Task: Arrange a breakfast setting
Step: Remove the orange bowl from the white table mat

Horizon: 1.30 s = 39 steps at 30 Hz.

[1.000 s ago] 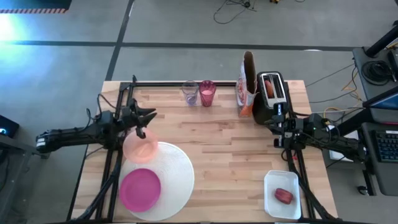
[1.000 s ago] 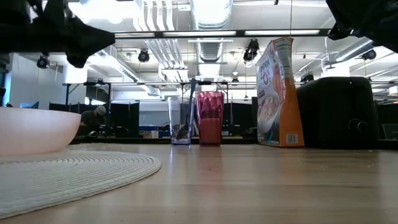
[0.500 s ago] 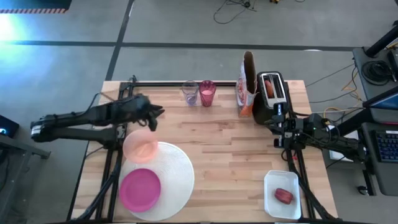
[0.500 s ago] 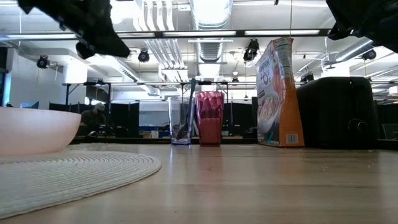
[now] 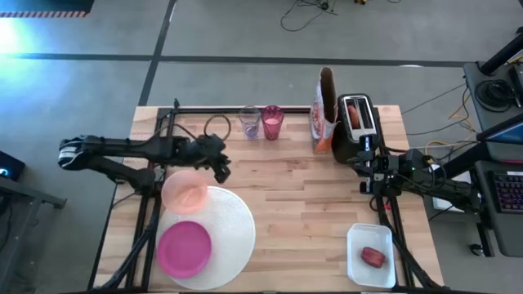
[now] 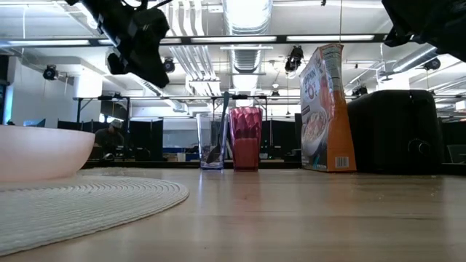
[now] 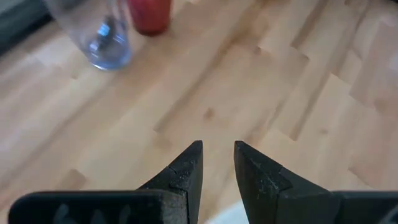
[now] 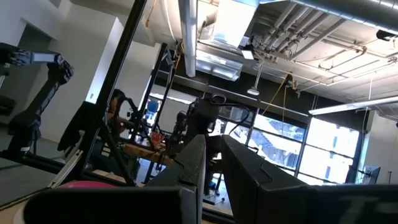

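Above the bare wooden table [image 5: 302, 204], the left gripper [image 5: 222, 167] hangs empty with its fingers [image 7: 186, 171] parted only by a narrow gap, just beyond the pale pink bowl [image 5: 185, 192] and short of the two cups at the far edge; the bowl sits on the far rim of the large white round woven placemat at the near left corner, with the smaller magenta plate [image 5: 184, 249] lying on the white placemat's near left part; in the low view the bowl [image 6: 40, 151] shows at the left with the left arm [image 6: 135, 36] suspended above the table behind it; at the far edge the clear tumbler [image 5: 249, 122], holding the teal-handled spoon [image 6: 218, 127], stands just beside the pink translucent cup [image 5: 272, 122], and both appear blurred in the left wrist view, the tumbler [image 7: 93, 31] next to the cup [image 7: 149, 14]; a cereal box [image 5: 324, 110] stands upright to the right of the cups, just beside the black toaster [image 5: 357, 126], whose slot holds something brown and reddish; the right gripper [image 5: 365, 167] waits at the table's right side near the toaster, its fingers [image 8: 193, 158] close together and gripping nothing; a small white rectangular dish [image 5: 372, 256] at the near right corner holds the small red food [image 5: 373, 257], well apart from the plate and placemat.
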Motion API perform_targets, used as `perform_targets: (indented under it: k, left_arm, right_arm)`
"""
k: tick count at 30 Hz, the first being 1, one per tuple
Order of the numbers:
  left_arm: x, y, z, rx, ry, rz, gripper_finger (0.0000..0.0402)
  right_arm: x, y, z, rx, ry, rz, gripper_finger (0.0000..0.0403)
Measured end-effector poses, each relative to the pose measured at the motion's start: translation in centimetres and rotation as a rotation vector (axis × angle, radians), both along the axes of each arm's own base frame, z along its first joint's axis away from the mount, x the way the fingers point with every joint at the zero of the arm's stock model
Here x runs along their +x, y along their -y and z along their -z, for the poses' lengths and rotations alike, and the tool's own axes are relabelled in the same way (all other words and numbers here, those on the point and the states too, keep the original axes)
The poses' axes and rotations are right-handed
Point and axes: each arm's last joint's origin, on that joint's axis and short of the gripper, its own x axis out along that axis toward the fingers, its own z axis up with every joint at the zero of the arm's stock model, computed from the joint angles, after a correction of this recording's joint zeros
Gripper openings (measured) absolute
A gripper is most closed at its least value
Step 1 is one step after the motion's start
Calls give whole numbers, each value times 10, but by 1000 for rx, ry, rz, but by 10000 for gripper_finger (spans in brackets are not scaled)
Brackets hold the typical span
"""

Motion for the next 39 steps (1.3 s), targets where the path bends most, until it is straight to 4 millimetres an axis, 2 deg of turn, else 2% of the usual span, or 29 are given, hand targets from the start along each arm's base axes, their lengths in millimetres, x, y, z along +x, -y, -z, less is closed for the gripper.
perform_targets:
  k: [11, 18, 23, 27, 33, 39]
  left_arm:
    - [30, 54, 34, -104, -116, 59, 108]
    - [40, 71, 40, -100, -232, 100, 128]
    - [46, 83, 44, -150, -312, 239, 124]
    - [45, 88, 50, -185, -393, 265, 118]
    - [39, 95, 52, -216, -437, 212, 113]
    - [27, 99, 46, -262, -503, 75, 118]
  right_arm:
    - [0, 0, 0, 0, 0, 0, 43]
    - [0, 0, 0, 0, 0, 0, 43]
    - [0, 0, 0, 0, 0, 0, 43]
    - [0, 0, 0, 0, 0, 0, 43]
    - [0, 0, 0, 0, 0, 0, 43]
    - [0, 0, 0, 0, 1, 0, 43]
